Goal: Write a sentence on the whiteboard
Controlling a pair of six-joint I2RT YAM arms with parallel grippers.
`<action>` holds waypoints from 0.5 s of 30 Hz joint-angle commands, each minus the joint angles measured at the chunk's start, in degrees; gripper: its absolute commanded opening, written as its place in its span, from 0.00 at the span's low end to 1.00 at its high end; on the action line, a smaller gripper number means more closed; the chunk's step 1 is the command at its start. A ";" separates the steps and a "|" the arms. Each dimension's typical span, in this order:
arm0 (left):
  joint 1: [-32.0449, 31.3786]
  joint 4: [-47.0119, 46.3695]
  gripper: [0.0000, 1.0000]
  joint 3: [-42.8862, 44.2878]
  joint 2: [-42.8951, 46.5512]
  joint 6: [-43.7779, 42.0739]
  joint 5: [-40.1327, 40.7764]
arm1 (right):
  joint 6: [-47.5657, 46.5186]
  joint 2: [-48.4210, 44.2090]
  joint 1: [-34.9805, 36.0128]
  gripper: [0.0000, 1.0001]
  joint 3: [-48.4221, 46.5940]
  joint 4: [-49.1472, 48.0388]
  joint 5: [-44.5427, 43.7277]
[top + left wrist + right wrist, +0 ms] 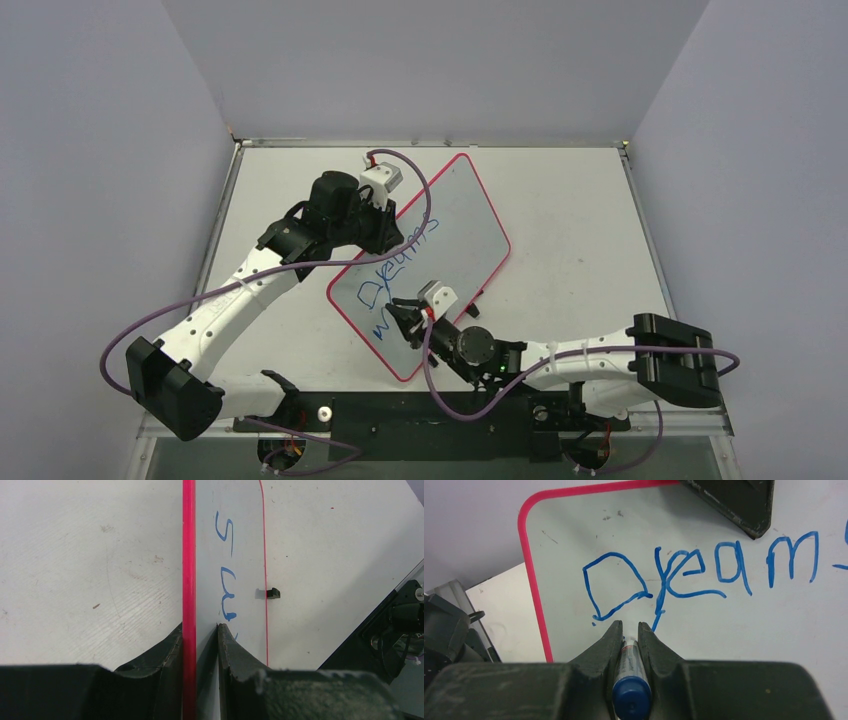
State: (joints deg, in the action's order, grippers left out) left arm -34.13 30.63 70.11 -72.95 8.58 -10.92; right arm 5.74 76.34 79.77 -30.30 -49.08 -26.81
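Just ahead of right end effector (630,628) gripping marker (631,692), sentence (696,572), on whiteboard (574,535)

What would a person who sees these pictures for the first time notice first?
The blue handwriting, reading roughly "Dreams", runs diagonally across the red-rimmed whiteboard in the middle of the table. At its near end the right claw grips a blue marker with the tip just below the large "D". The left claw clamps the board's left rim.
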 commanded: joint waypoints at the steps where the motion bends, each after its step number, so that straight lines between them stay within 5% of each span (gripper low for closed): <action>1: 0.29 -5.73 0.00 0.11 1.93 -5.59 6.03 | -1.78 0.80 -1.18 0.00 -3.00 0.09 0.00; 15: 0.30 -5.76 0.00 0.06 1.81 -5.59 6.00 | -2.91 0.26 -4.86 0.00 -4.59 0.92 2.05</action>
State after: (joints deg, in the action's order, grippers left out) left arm -34.13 30.61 70.02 -72.93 8.56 -10.76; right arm 3.62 76.51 76.42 -32.93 -48.77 -25.65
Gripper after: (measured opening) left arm 0.192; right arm 0.103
